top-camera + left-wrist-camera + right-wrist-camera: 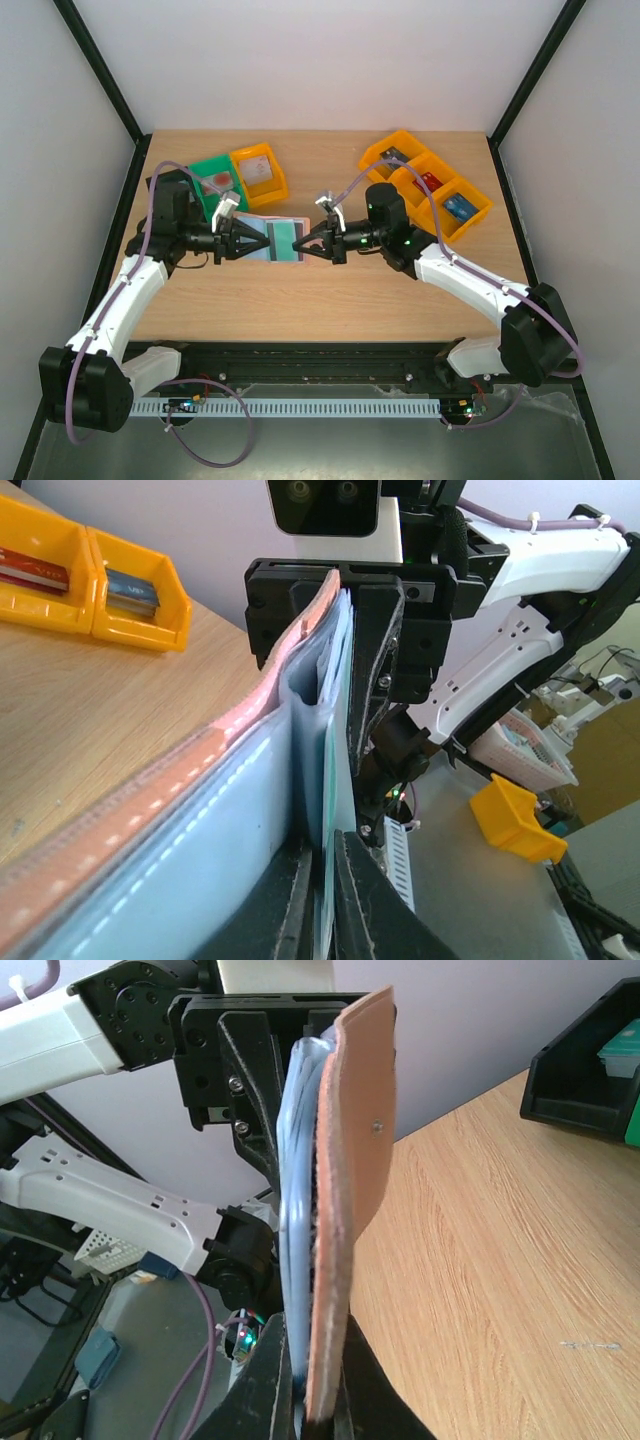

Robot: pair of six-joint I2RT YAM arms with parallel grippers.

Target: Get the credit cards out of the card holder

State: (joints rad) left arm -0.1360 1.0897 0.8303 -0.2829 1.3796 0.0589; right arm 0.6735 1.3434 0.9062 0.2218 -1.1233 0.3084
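Observation:
The card holder (258, 243), tan outside and light blue inside, hangs opened between my two grippers over the middle of the table. A teal credit card (283, 238) shows against its inner panel. My left gripper (258, 243) comes in from the left. In the left wrist view its jaws (325, 842) are shut on the thin edge of the teal card (336, 770), beside the blue panel (200, 820). My right gripper (308, 246) is shut on the holder's right edge; tan leather (355, 1130) and blue lining run down between its fingers (312, 1352). Other cards are hidden.
A green bin (213, 186) and an orange bin (260, 173) stand at the back left. A row of orange bins (430, 185) with small items stands at the back right. A black bin (590, 1070) shows in the right wrist view.

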